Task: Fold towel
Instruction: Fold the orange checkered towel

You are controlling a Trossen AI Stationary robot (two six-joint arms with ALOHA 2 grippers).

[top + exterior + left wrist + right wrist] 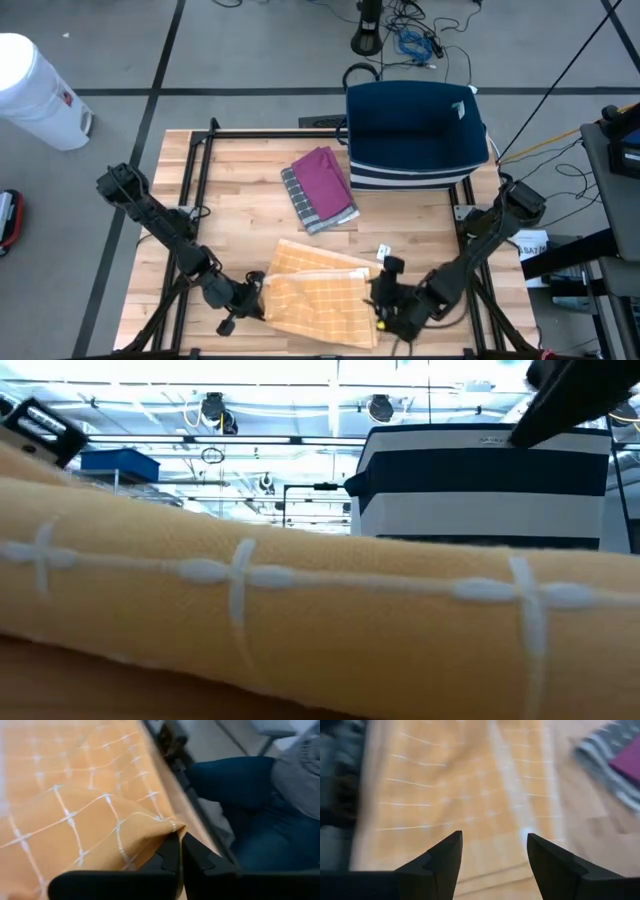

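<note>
An orange towel (320, 295) with a white grid lies folded near the table's front edge; it fills the foreground of the low view (300, 620). My left gripper (257, 299) is at the towel's left edge, shut on the cloth (181, 857). My right gripper (381, 306) stands open at the towel's right edge. In the right wrist view its fingers (492, 855) hover over the towel (460, 795) with nothing between them. My left gripper pinches a corner of the towel (169, 831) on its left side between its two shut fingers. The fingers come from the table's left, slanting down. The cloth rises in a soft fold toward the fingers, and the rest of the towel lies on the table.
A folded purple and grey cloth (320, 187) lies mid-table. A navy and white striped bin (415, 135) stands at the far right edge. A small white tag (383, 250) lies by the towel. A person's legs (240, 795) show past the table's near edge.
</note>
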